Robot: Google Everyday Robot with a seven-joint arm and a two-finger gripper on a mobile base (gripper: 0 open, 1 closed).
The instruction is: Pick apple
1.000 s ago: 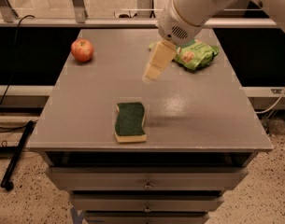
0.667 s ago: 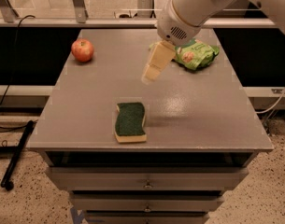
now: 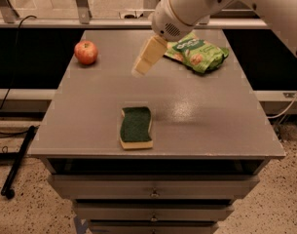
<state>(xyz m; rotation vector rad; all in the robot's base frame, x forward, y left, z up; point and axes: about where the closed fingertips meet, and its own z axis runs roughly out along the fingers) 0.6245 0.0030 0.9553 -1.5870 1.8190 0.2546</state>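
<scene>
Camera view: the apple (image 3: 86, 52) sits near the far left corner of the grey worktop (image 3: 196, 126). It is round, with no long axis, and its dimple seems turned up. The skin is smooth red, patched yellow-orange. The cream, blocky gripper (image 3: 140, 69) hangs over the far middle, slanting down-left, well apart from the apple. I cannot tell whether it is wide or narrow.

A robotics lab or test space, not a home. A plain grey work table (image 3: 211, 126) with shallow metal drawers (image 3: 153, 186) stands on a speckled hard floor (image 3: 26, 213). Behind it rise bare metal frame legs (image 3: 82, 4), and a loose black cable (image 3: 11, 77) trails down the left side. A bulky white robot arm (image 3: 187, 6) reaches in from the upper right, its cream gripper (image 3: 139, 71) hanging above the far middle of the table.
</scene>
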